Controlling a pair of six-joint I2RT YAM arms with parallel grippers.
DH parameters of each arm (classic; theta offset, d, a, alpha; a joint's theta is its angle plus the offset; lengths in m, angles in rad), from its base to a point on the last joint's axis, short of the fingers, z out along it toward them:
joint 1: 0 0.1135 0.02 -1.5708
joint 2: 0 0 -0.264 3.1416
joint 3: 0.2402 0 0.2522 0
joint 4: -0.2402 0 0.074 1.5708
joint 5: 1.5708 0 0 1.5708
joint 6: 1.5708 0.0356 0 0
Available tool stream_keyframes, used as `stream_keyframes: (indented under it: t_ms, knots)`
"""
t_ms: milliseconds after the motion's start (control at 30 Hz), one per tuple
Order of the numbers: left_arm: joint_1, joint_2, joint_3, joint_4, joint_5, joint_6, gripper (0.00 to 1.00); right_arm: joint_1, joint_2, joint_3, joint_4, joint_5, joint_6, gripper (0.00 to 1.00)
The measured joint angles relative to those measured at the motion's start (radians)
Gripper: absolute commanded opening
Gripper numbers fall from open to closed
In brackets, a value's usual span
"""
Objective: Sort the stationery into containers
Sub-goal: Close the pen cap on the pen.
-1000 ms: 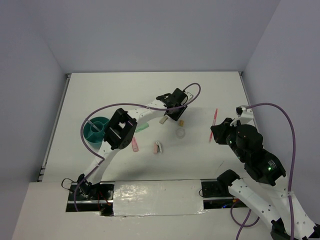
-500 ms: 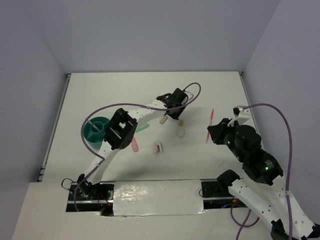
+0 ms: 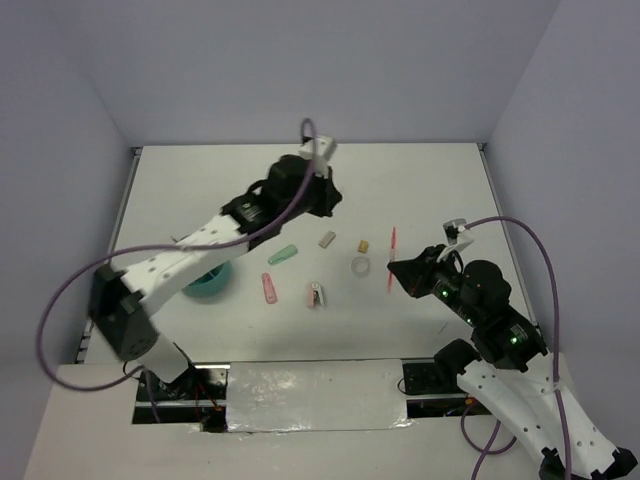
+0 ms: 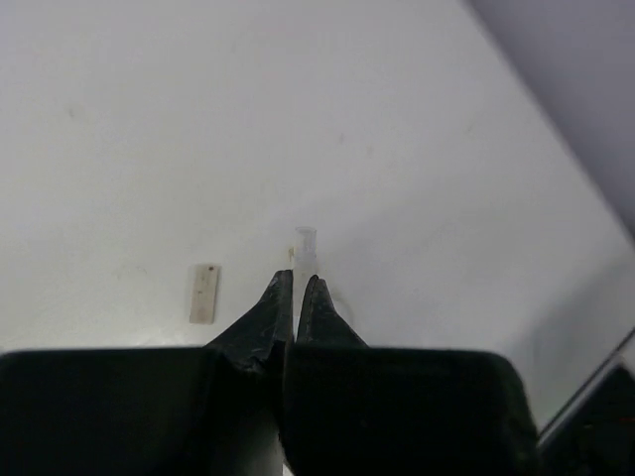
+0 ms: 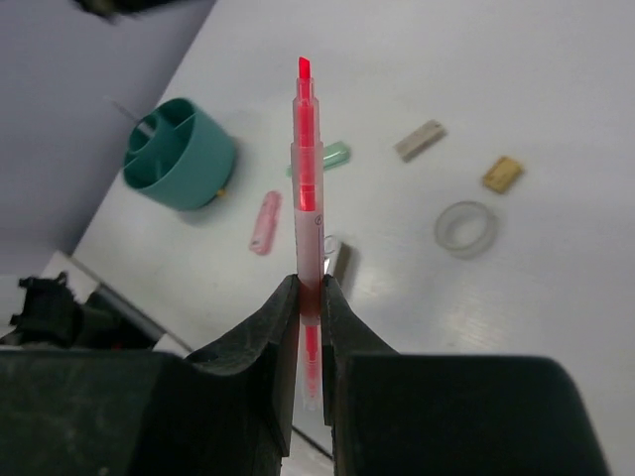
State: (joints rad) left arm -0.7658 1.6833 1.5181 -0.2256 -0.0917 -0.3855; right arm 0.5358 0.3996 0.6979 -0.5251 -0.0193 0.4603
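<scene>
Projecting forward from the right gripper (image 5: pixel 310 290), the thin pink pen (image 5: pixel 306 169) is being held off the bench (image 5: pixel 556 89), with its chisel tip pointing away from the wrist. The right fingers (image 5: pixel 260 332) are clenching the pen's lower barrel, one on each side, and a short length of the barrel is showing behind them.

The remaining stationery is lying loose on the bench:
- The clear tape ring (image 3: pixel 361 266) is lying just left of the pen in the top view.
- The tan nub (image 3: pixel 363 245) is sitting just beyond the ring.
- The grey block (image 3: pixel 327 239) is lying to the left of the nub.
- The mint-green tube (image 3: pixel 283 255) is resting further left.
- The pink stick (image 3: pixel 269 288) and the pink-white clip (image 3: pixel 315 294) are lying nearer the arm bases, near each other but apart.

The teal organizer (image 5: pixel 184 174) is standing upright at the left side of the bench, well apart from the pen. Its inner dividers are showing in the right wrist view. In the top view the left arm (image 3: pixel 190 250) is crossing over it and hiding part of it.

The left gripper (image 4: pixel 296 283) is hanging over the far middle of the bench, its fingertips closed on a thin clear strip. In the left wrist view the grey block is showing on the bench to the left of those tips
</scene>
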Motion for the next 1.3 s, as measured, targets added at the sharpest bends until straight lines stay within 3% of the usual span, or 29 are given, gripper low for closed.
stream_keyframes:
  t_ms: [200,400,567,800,1300]
  knots:
    - [0.000,-0.523,-0.349,0.214,-0.026,-0.192,0.00,0.032,0.042,-0.196,0.253,-0.243,0.126,0.00]
    - [0.000,-0.852,-0.631,0.332,-0.010,-0.348,0.00,0.377,0.203,-0.242,0.498,-0.241,0.222,0.00]
    - [0.000,-1.029,-0.749,0.339,0.016,-0.433,0.00,0.523,0.365,-0.155,0.639,-0.167,0.212,0.00]
    - [0.000,-1.189,-0.816,0.342,0.018,-0.487,0.00,0.599,0.486,-0.078,0.756,-0.096,0.164,0.00]
    - [-0.001,-1.196,-0.858,0.362,0.021,-0.490,0.00,0.638,0.587,0.046,0.776,-0.036,0.122,0.00]
